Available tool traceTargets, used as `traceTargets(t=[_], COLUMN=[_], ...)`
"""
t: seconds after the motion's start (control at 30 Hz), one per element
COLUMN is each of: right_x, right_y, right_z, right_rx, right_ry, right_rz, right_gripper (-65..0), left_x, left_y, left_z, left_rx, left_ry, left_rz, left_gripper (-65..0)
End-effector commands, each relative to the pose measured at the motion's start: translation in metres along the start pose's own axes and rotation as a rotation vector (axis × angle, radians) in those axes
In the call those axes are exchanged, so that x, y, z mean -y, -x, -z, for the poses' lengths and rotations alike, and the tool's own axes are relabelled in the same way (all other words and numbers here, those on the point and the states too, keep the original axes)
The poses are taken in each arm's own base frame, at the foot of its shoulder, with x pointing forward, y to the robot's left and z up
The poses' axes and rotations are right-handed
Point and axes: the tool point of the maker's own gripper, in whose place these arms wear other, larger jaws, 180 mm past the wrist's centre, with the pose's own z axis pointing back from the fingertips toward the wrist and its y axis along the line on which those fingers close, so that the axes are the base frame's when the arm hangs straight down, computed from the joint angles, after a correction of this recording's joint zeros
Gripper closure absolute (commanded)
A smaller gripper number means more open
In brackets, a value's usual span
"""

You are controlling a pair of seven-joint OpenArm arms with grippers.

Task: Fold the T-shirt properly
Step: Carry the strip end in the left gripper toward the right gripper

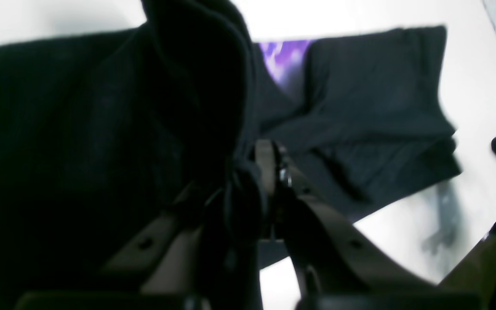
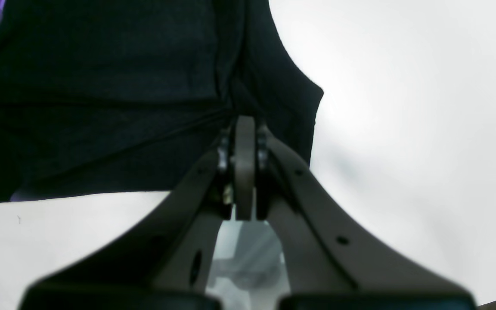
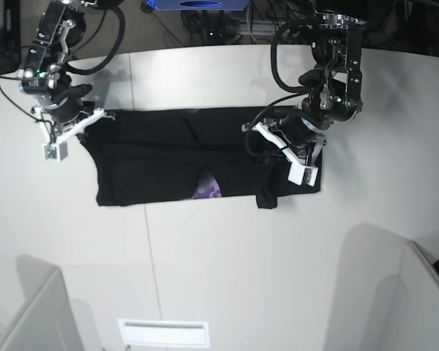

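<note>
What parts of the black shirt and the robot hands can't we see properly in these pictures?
- T-shirt print: base view shows only a small purple patch; folded black cloth covers the rest.
- Left gripper fingertips: left wrist view, blurred and buried in bunched cloth.
- Label: not visible anywhere.

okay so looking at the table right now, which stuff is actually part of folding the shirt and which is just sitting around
Part of the job:
T-shirt, black, purple print showing
left end effector, shut on the T-shirt
right end effector, shut and empty

Just there:
white table
grey partitions at the near corners
cables behind the table
</note>
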Motion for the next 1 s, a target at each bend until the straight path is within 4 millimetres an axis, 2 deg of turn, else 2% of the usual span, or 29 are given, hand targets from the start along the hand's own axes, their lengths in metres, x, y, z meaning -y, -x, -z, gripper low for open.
traceTargets(t=[0.0,0.23,0.57,0.97], right_x=[-0.001,0.000,-0.001,-0.001], right_y=[-0.013,-0.014,-0.016,-0.016], right_z=[-0.003,-0.004,-0.003,-0.003], right_rx=[0.048,0.050,0.054,0.054], right_ry=[-0.003,-0.002,-0.005,-0.004], right_rz=[-0.008,-0.007,-0.009,-0.008], right_gripper=[0.0,0.0,0.0,0.0], left_x=[0.006,0.006,0.002,0.001], left_y=[-0.013,-0.012,0.002,0.001], left_z=[-0.002,-0.002,0.002,0.003], left_rx=[0.043,0.041,-0.014,-0.015], left_ry=[0.022,0.022,0.015,0.014], left_rz=[0.006,0.005,-0.007,-0.013], left_gripper=[0.0,0.0,0.0,0.0])
